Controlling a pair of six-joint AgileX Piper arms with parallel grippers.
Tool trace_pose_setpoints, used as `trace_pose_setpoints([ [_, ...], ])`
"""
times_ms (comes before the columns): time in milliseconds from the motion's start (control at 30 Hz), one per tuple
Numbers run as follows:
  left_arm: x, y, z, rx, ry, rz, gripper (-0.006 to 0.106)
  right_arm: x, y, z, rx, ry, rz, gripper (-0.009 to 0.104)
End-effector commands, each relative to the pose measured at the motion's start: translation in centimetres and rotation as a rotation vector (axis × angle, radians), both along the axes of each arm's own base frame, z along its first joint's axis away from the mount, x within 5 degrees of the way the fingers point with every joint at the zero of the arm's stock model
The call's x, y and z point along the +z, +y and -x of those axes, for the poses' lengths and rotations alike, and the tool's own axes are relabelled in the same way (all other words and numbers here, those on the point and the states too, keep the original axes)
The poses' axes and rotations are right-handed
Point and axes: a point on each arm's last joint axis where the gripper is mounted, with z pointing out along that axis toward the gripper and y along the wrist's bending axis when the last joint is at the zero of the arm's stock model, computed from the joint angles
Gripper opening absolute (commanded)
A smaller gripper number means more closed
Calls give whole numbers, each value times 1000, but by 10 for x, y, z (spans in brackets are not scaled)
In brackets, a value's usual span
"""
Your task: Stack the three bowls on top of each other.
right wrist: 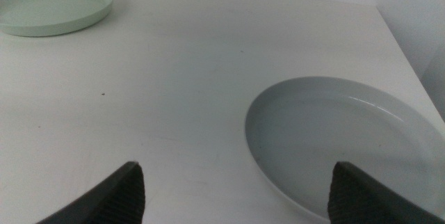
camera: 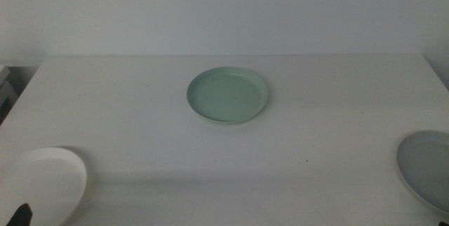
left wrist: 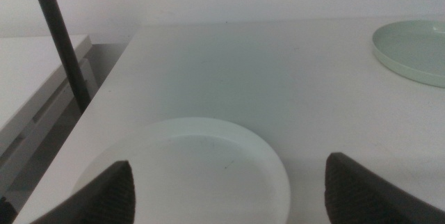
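The green bowl [camera: 228, 95] sits alone near the middle of the white table [camera: 140, 114], toward the far side. The white bowl [camera: 43, 184] lies at the near left corner, the grey bowl [camera: 428, 170] at the near right edge, each well apart from the green one; none is stacked. Beyond the table's left edge, a dark rod [left wrist: 61, 43] slants up beside a lower surface. The left gripper [left wrist: 229, 189] hangs over the white bowl, jaws spread wide and empty. The right gripper [right wrist: 236, 193] hangs by the grey bowl's rim, jaws likewise wide apart.
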Motion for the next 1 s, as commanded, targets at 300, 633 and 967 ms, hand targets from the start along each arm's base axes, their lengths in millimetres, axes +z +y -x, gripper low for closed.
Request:
trace_pose_setpoints([
  [300, 91, 1, -27, 13, 85, 38, 90, 8, -1, 0, -8, -92, 9, 70],
  [633, 173, 3, -74, 39, 288, 41, 90, 8, -1, 0, -8, -92, 9, 70],
  [967, 186, 4, -99, 52, 501, 46, 90, 8, -1, 0, -8, -92, 9, 70],
])
